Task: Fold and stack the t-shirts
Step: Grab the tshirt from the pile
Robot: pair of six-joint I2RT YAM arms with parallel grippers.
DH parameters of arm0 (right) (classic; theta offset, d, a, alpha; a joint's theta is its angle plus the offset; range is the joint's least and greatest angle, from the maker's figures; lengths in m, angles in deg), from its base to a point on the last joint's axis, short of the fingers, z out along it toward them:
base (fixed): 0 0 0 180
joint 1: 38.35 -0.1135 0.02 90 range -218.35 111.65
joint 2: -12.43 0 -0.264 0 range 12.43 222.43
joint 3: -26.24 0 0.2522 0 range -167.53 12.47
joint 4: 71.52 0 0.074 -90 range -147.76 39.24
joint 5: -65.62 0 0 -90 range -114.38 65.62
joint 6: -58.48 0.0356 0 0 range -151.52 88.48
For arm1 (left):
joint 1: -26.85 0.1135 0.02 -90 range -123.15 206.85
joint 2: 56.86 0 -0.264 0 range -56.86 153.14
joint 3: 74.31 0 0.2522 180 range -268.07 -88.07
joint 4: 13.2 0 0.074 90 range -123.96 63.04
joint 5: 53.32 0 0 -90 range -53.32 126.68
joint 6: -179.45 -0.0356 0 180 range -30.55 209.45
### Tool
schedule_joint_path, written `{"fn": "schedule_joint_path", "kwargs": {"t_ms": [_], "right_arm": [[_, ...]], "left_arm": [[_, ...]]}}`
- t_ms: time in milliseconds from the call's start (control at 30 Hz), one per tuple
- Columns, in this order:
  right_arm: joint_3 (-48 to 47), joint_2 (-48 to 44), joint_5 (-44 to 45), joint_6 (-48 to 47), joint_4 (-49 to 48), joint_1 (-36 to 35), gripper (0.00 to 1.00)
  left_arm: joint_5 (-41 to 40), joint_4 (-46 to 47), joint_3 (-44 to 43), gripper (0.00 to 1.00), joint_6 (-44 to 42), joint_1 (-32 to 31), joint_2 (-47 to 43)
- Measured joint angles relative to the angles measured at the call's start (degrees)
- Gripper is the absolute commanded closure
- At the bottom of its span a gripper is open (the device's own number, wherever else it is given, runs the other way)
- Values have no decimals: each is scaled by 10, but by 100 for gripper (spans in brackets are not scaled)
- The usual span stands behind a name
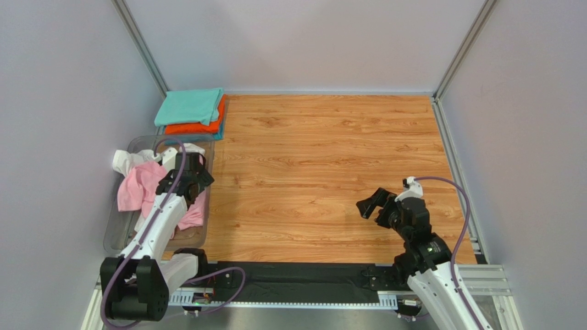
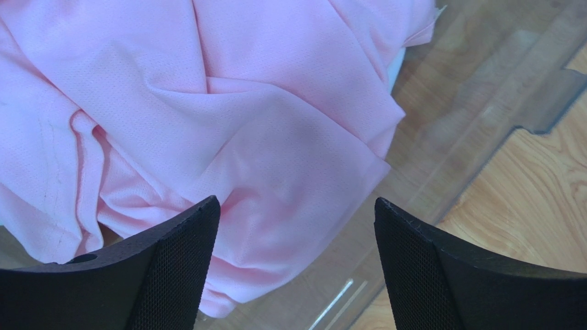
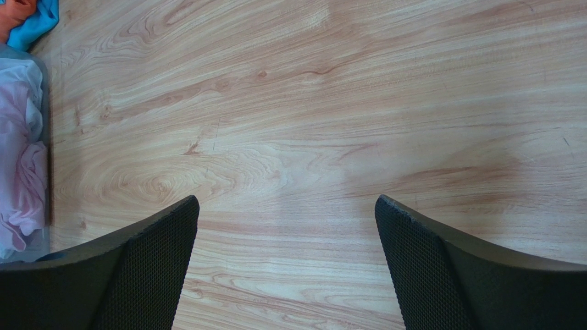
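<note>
Since the left tool (image 2: 296, 206) hangs open directly above the crumpled light pink cotton tee (image 2: 275, 124), gripping nothing, that arm is the nearer one. The pink tee sits in the clear plastic bin (image 1: 114, 234) at the counter's (image 1: 331, 151) left edge, heap running near-to-far, with a crumpled white tee (image 1: 127, 160) at its far end. The right tool (image 1: 368, 205) is open, empty and well apart. Count: two loose, three folded. Teal tee (image 1: 189, 106) on orange tee (image 1: 196, 128) on blue tee (image 3: 38, 24), far-left corner.
</note>
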Motion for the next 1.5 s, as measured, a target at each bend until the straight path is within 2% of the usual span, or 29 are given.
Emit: {"fn": "schedule_joint_path", "kwargs": {"t_ms": [167, 267, 300, 400, 500, 667, 733, 833, 1067, 1233, 1267, 1300, 1500], "right_arm": [[0, 2, 0, 0, -5, 0, 0], [0, 4, 0, 0, -9, 0, 0], [0, 5, 0, 0, -9, 0, 0], [0, 10, 0, 0, -10, 0, 0], [1, 14, 0, 0, -12, 0, 0], [1, 15, 0, 0, -13, 0, 0], [1, 15, -1, 0, -13, 0, 0], [1, 15, -2, 0, -13, 0, 0], [1, 15, -9, 0, -14, 0, 0], [3, 14, -17, 0, -17, 0, 0], [3, 14, -19, 0, -17, 0, 0], [3, 14, -21, 0, -18, 0, 0], [7, 11, -28, 0, -22, 0, 0]], "left_arm": [[21, 35, 16, 16, -10, 37, 40], [35, 54, 21, 30, -12, 48, 53], [38, 61, 21, 42, -12, 49, 61], [50, 77, 21, 66, -13, 52, 86], [63, 81, 21, 80, -15, 54, 100], [80, 73, 21, 85, -21, 55, 66], [89, 68, 21, 85, -22, 55, 23], [105, 59, 21, 92, -26, 55, -58], [134, 28, 10, 92, -17, 55, -201], [136, -30, -68, 93, -15, 55, -195], [138, -38, -85, 99, -15, 55, -189], [139, -46, -97, 100, -16, 55, -184], [203, -90, -229, 100, -22, 55, -147]]}}
